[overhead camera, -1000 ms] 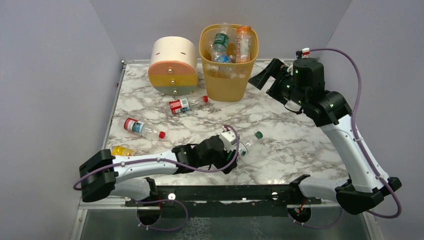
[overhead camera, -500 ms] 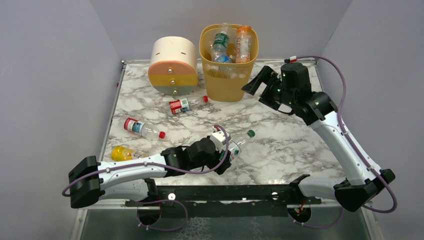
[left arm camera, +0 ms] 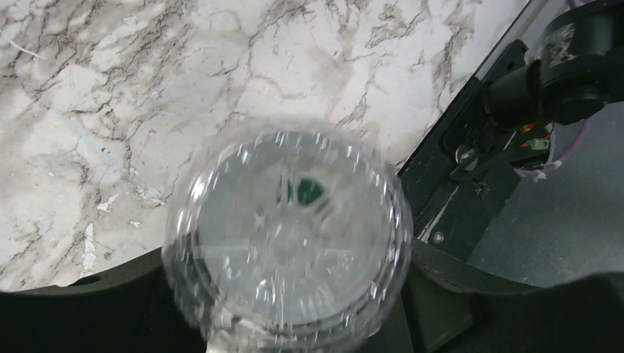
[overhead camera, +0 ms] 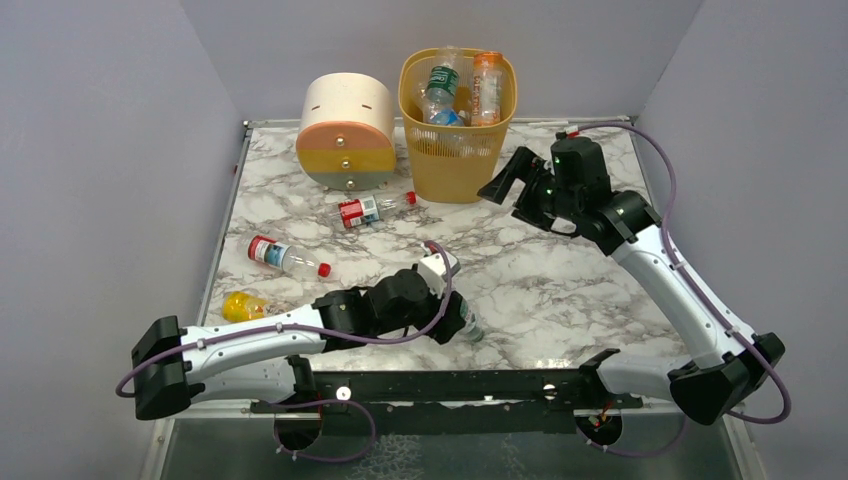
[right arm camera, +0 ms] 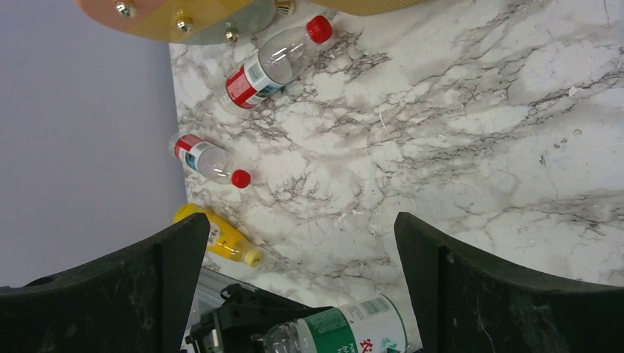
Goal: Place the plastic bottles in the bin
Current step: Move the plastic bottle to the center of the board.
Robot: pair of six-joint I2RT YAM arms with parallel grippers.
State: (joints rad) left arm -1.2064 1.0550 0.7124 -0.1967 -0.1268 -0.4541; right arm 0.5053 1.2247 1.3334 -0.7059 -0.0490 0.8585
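My left gripper (overhead camera: 455, 318) holds a clear green-labelled bottle (overhead camera: 468, 328) near the table's front edge. In the left wrist view the blurred bottle (left arm camera: 287, 228) fills the gap between the black fingers (left arm camera: 471, 294), base toward the camera, green cap showing through. My right gripper (overhead camera: 500, 185) hangs open and empty just right of the yellow bin (overhead camera: 458, 160), which holds several bottles (overhead camera: 440, 85). Two red-labelled bottles (overhead camera: 362, 209) (overhead camera: 285, 257) and a yellow bottle (overhead camera: 243, 303) lie on the marble at the left. The right wrist view shows the same red-labelled bottles (right arm camera: 268, 68) (right arm camera: 206, 159), the yellow one (right arm camera: 217, 235) and the green-labelled bottle (right arm camera: 353, 327).
A round cream, orange and green drawer unit (overhead camera: 346, 130) stands left of the bin at the back. Grey walls close the table on three sides. A black rail (overhead camera: 450, 385) runs along the near edge between the arm bases.
The left arm rose a little and turned the bottle, whose cap end now points toward the front. The right gripper came down and left, closer to the bin's front.
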